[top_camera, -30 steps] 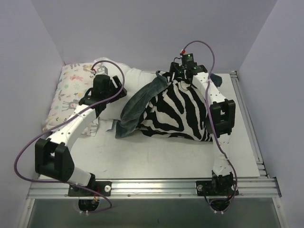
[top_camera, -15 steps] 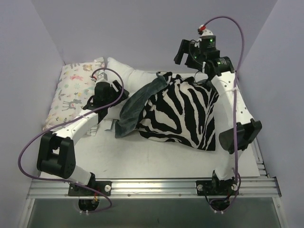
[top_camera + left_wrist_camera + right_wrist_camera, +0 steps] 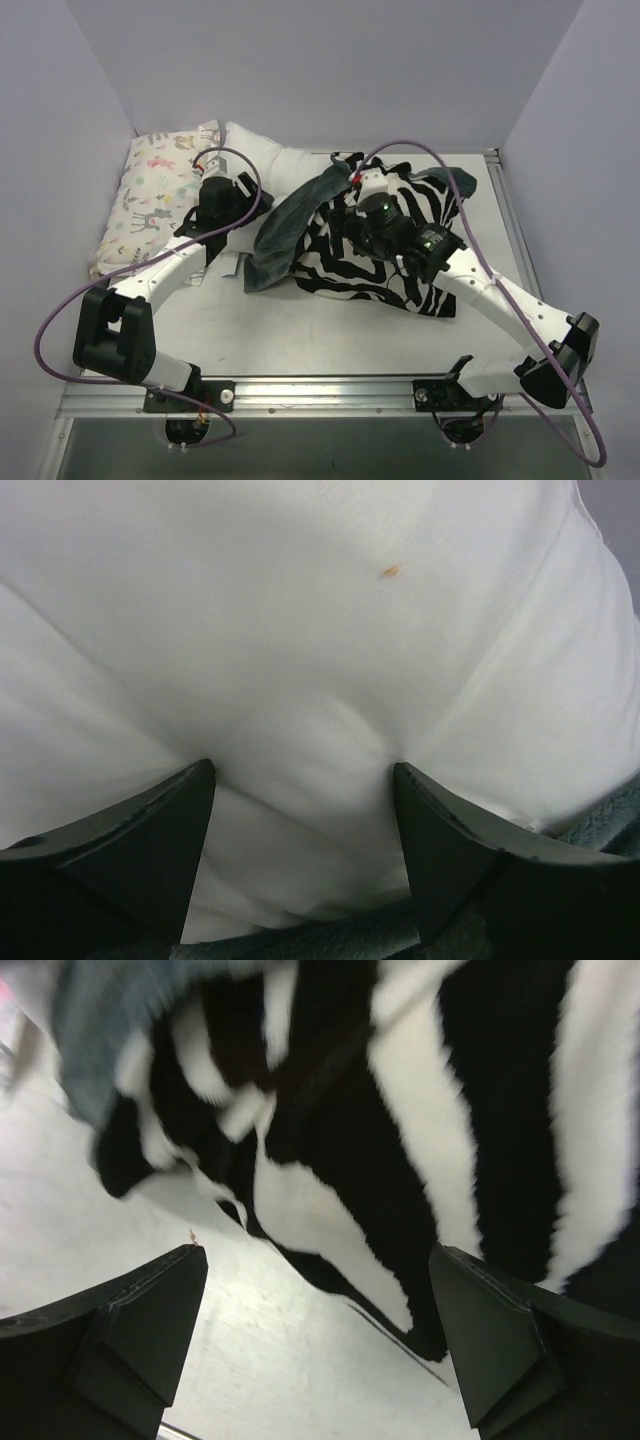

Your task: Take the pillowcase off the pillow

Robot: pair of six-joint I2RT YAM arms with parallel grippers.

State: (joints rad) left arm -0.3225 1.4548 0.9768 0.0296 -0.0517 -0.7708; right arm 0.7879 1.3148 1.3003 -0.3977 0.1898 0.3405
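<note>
The pillowcase lies mid-table, zebra face up, with its dark grey-green flap folded over at its left end. The white pillow sticks out behind the flap, at the back left. My left gripper rests on the pillow. In the left wrist view its fingers stand apart and press into the white pillow, with grey-green plush below. My right gripper hovers over the pillowcase. In the right wrist view it is open and empty above the blurred zebra edge.
A pastel animal-print pillow lies at the far left against the wall. White table shows in front of the pillowcase. A metal rail runs along the right edge. Purple walls close in on three sides.
My right arm rose from the pillowcase's far end, then swung forward and down over its middle. The pillowcase's far right part shifted. My left gripper stayed on the pillow.
</note>
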